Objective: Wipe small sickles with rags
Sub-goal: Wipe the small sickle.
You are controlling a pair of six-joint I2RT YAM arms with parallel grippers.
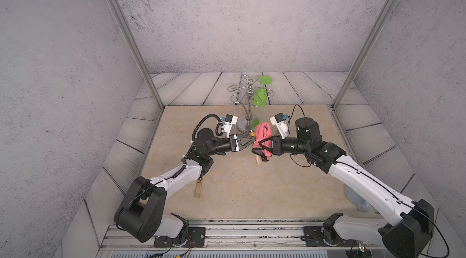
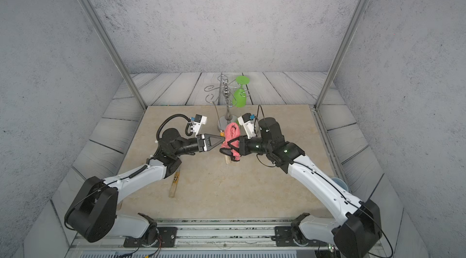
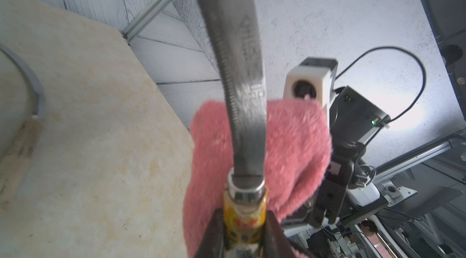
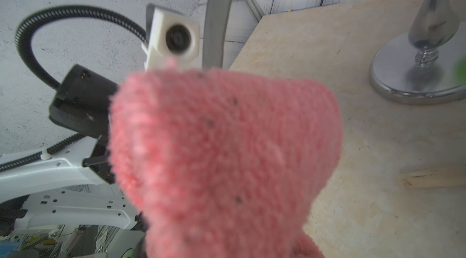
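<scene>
Starting nearest you, note a spare pale-handled sickle (image 1: 198,189) lying flat on the beige table (image 1: 239,193). Further in, the left claw (image 3: 244,234) pinches a dark-bladed small sickle (image 3: 248,123) by its yellow band, blade raised for access; the right claw (image 1: 257,146) grips the pink terry rag (image 1: 263,130) against it. The left wrist view and both top views show that contact.

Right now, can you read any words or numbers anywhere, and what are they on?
Held sickle's blade: stamped marks, too blurred to read.
Its yellow label band: red print, blurred, unreadable.
Label of the other sickle: too small to read.
Pink rag: no writing.
</scene>
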